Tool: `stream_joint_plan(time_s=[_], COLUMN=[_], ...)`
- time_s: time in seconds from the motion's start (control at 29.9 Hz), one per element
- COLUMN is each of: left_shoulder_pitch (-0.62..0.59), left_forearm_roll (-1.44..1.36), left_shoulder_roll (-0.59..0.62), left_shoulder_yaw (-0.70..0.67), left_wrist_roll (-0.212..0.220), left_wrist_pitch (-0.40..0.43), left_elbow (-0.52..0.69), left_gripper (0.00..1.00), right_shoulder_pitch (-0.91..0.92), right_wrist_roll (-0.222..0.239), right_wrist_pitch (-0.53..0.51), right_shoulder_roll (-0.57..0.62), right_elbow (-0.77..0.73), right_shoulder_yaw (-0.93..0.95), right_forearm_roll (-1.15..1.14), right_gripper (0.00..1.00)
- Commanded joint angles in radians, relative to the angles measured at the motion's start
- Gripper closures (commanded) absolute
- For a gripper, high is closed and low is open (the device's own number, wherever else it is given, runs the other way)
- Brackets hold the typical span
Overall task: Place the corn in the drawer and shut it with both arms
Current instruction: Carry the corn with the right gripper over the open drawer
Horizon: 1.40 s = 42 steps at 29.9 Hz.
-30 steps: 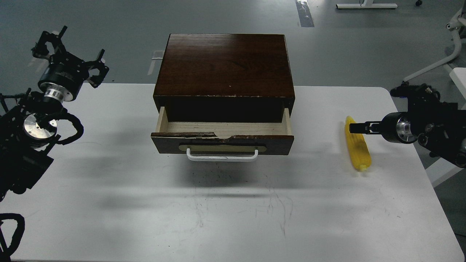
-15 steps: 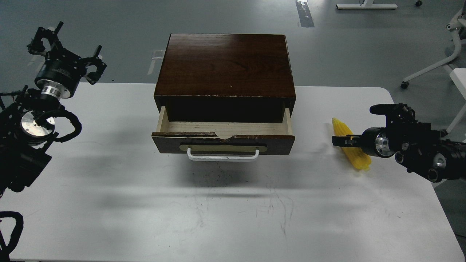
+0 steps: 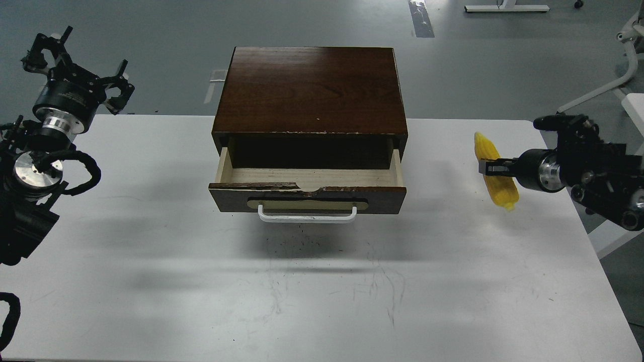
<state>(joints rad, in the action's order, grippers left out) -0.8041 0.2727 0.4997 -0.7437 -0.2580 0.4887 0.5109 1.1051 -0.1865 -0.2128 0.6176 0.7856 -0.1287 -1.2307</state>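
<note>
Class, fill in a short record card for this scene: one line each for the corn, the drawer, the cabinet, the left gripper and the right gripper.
corn: yellow, held right of the cabinet
drawer: pulled partly open, nothing visible inside, white handle
cabinet: dark brown wood, on the white table
left gripper: open, raised at far left, holding nothing
right gripper: shut on the corn

The cabinet (image 3: 310, 95) stood mid-bench (image 3: 151, 281), its drawer (image 3: 307, 191) pulled out toward the front. The corn (image 3: 495, 168) hung right of it, the left tool (image 3: 75, 63) far left.
</note>
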Motion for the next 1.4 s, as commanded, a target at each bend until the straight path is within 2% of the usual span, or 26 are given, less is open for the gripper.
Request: stream_joint_plan(time_s=[0.0, 0.17, 0.27, 0.4, 0.53, 0.74, 0.94, 1.24, 1.37], left_shoulder_pitch=[0.000, -0.001, 0.000, 0.000, 0.000, 0.002, 0.000, 0.000, 0.000], left_forearm_roll=[-0.003, -0.004, -0.004, -0.007, -0.010, -0.009, -0.009, -0.009, -0.009], left_shoulder_roll=[0.013, 0.016, 0.045, 0.062, 0.068, 0.088, 0.103, 0.125, 0.132], left_shoulder_yaw=[0.009, 0.007, 0.007, 0.009, 0.014, 0.015, 0.014, 0.010, 0.010], left_wrist_roll=[0.003, 0.000, 0.002, 0.003, 0.009, 0.008, 0.008, 0.003, 0.003], left_wrist_pitch=[0.000, 0.000, 0.000, 0.000, 0.000, 0.000, 0.000, 0.000, 0.000], left_elbow=[0.001, 0.006, 0.047, 0.077, 0.077, 0.077, 0.080, 0.081, 0.081], left_gripper=[0.02, 0.02, 0.02, 0.02, 0.02, 0.02, 0.02, 0.02, 0.02], right_shoulder_pitch=[0.122, 0.355, 0.456, 0.512, 0.539, 0.535, 0.492, 0.473, 0.464], right_wrist_roll=[-0.033, -0.123, -0.128, -0.134, -0.168, -0.169, -0.171, -0.169, -0.169], right_wrist_pitch=[0.000, -0.011, -0.013, -0.011, -0.002, 0.001, 0.038, 0.050, 0.050], right_shoulder_roll=[0.060, 0.119, 0.107, 0.053, -0.070, -0.157, -0.206, -0.283, -0.318], right_elbow=[0.073, 0.255, 0.358, 0.386, 0.394, 0.469, 0.471, 0.465, 0.462], right_shoulder_yaw=[0.000, -0.003, -0.003, 0.000, 0.000, -0.003, -0.064, -0.120, -0.120], right_forearm_roll=[0.000, -0.010, -0.051, -0.196, -0.344, -0.628, -0.843, -0.918, -0.920], right_gripper=[0.96, 0.96, 0.96, 0.96, 0.98, 0.98, 0.98, 0.96, 0.84])
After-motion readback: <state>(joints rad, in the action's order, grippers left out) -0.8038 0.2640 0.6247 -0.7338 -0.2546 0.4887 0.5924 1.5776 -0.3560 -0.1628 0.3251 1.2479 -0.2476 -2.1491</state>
